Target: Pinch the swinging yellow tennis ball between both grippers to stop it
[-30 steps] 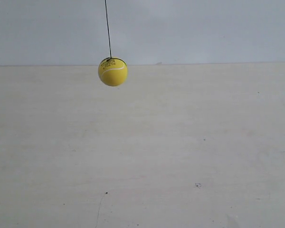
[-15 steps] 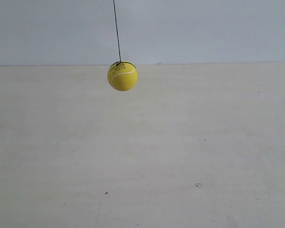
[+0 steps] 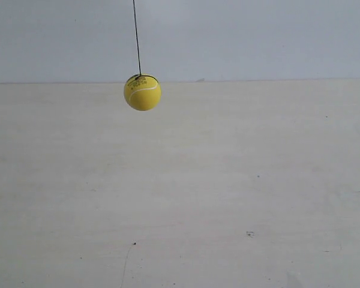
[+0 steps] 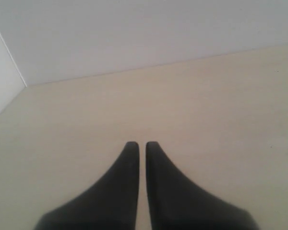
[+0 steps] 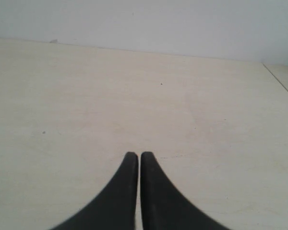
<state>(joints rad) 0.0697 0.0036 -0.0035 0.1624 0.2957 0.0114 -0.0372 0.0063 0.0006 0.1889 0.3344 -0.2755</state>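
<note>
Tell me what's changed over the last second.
The ball swung toward the exterior view's right, then back left to about where it began. Nothing took hold of it. The table looks the same.

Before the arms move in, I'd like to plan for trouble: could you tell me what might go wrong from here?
1. The yellow tennis ball hangs free on a thin string above the table, and neither wrist view shows it, so the arms may mistime their approach.
2. Both arms' jaws are shut into narrow tapered tips, and the round ball could slip off them.
3. If one side touches first, it would likely knock the ball away.
</note>
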